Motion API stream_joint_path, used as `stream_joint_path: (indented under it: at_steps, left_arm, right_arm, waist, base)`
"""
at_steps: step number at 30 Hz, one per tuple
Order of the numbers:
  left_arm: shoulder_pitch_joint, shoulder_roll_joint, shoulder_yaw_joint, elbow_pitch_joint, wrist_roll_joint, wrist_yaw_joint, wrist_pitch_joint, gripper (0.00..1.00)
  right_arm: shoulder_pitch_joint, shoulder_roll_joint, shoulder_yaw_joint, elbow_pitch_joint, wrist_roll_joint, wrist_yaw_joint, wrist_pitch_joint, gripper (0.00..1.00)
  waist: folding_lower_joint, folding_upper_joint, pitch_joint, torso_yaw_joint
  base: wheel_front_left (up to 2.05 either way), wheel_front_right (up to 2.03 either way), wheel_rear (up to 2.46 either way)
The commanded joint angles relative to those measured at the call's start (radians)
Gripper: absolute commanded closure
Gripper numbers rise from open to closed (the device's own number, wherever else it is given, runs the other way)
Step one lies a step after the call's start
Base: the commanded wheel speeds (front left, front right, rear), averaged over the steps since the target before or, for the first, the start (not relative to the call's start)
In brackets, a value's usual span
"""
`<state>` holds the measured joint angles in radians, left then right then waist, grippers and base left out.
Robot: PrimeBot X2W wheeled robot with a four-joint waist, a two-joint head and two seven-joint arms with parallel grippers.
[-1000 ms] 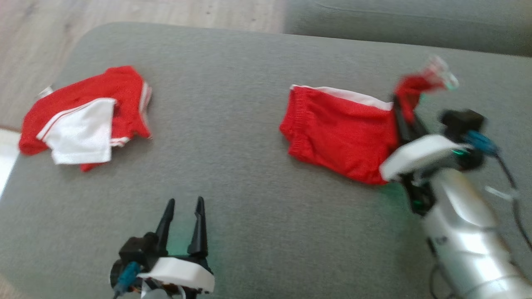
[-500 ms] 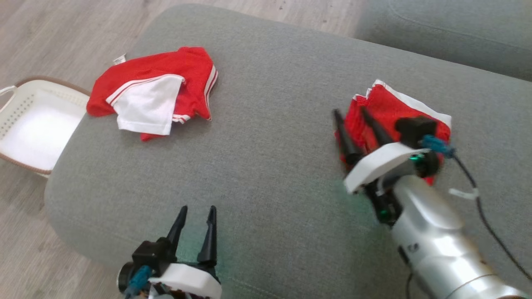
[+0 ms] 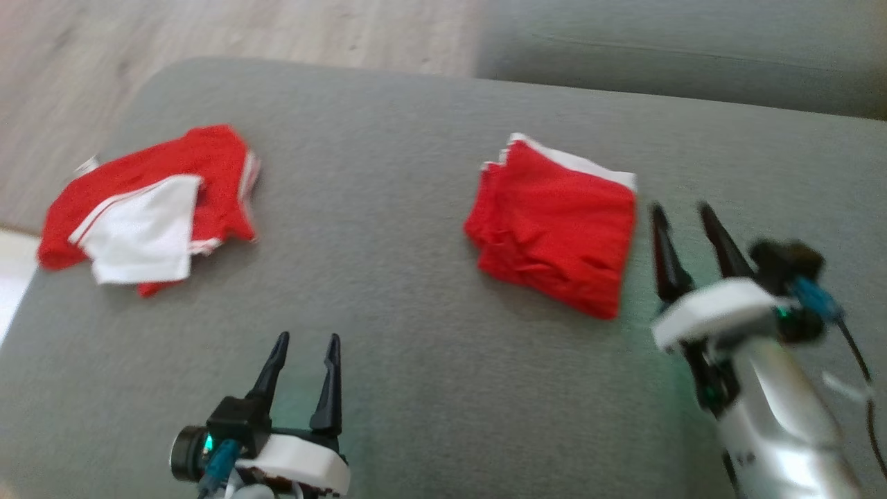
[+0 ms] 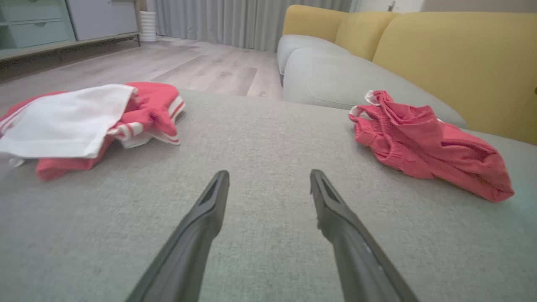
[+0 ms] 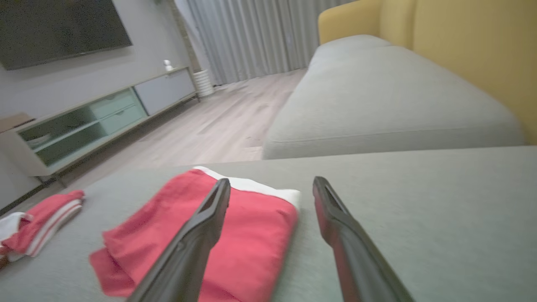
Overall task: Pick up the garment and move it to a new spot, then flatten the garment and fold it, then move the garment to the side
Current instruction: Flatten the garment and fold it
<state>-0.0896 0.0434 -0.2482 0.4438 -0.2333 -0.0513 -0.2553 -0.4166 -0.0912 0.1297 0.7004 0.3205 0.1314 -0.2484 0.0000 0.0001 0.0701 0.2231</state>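
Observation:
The garment (image 3: 554, 229), red with a white edge, lies folded in a compact block on the grey cushion (image 3: 388, 291), right of centre. My right gripper (image 3: 679, 208) is open just beside the garment's right edge, with nothing between its fingers. The right wrist view has the garment (image 5: 235, 226) under and left of the open right gripper (image 5: 272, 180). My left gripper (image 3: 308, 339) is open and empty over bare cushion near the front edge. From the left wrist, the garment (image 4: 428, 142) lies to the right, well beyond the left gripper (image 4: 268, 174).
A second red and white garment (image 3: 149, 208) lies crumpled at the cushion's left end, also in the left wrist view (image 4: 84, 121). Another grey seat (image 3: 679, 62) adjoins at the back right. Wooden floor (image 3: 208, 34) lies beyond the far edge. Yellow backrests (image 4: 461, 63) stand to the right.
My right gripper opened and let go of the garment's raised corner, then drew back to its right. The garment now lies folded flat. The head camera swung about; the left gripper stayed put.

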Motion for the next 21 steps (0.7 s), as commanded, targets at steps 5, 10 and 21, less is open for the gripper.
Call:
stream_joint_path:
  at_steps: [5,10,21]
  left_arm:
    - [-0.010,0.007,0.071,-0.040,0.071,0.018,-0.006,0.00]
    - [0.030,0.007,0.086,-0.054,0.119,0.026,-0.006,0.00]
    - [0.061,0.007,0.090,-0.071,0.129,0.041,-0.006,0.00]
  right_arm:
    - [0.099,0.029,-0.133,-0.079,-0.115,-0.001,-0.013,0.00]
    - [0.196,0.039,-0.212,-0.102,-0.153,-0.001,-0.013,0.00]
    - [0.244,0.041,-0.185,-0.117,-0.117,-0.001,-0.013,0.00]
  waist:
    - [0.0000,-0.0001,-0.040,-0.094]
    - [0.0000,-0.0001,-0.064,-0.140]
    - [0.0000,-0.0001,-0.070,-0.163]
  base:
    - [0.00,0.00,0.00]
    - [0.00,0.00,0.00]
    - [0.00,0.00,0.00]
